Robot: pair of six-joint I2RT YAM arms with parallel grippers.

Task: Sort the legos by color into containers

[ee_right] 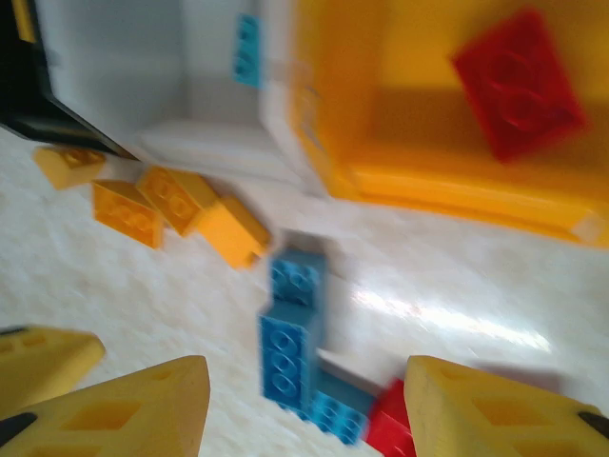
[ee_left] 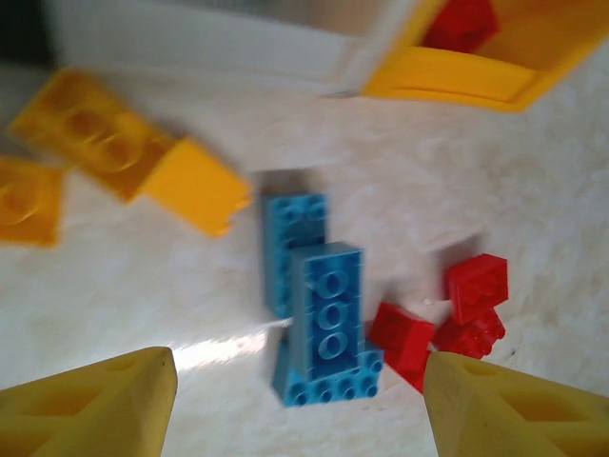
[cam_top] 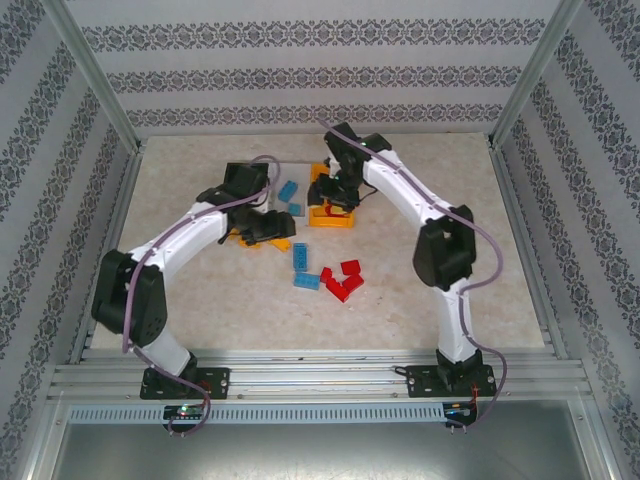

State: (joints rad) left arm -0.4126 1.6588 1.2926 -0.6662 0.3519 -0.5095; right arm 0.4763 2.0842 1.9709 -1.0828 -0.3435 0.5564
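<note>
My left gripper (ee_left: 300,367) hangs wide and empty on the near side of the white bin (ee_left: 447,81). The blue bricks (ee_left: 319,314) lie under it, seemingly piled askew. I'd close on the top one across its narrow sides, clear of the red bricks (ee_left: 457,309) beside them. My right gripper (ee_right: 306,371), jaws parted and empty, hovers by the orange bin, where one red brick (ee_right: 519,81) lies inside.
</note>
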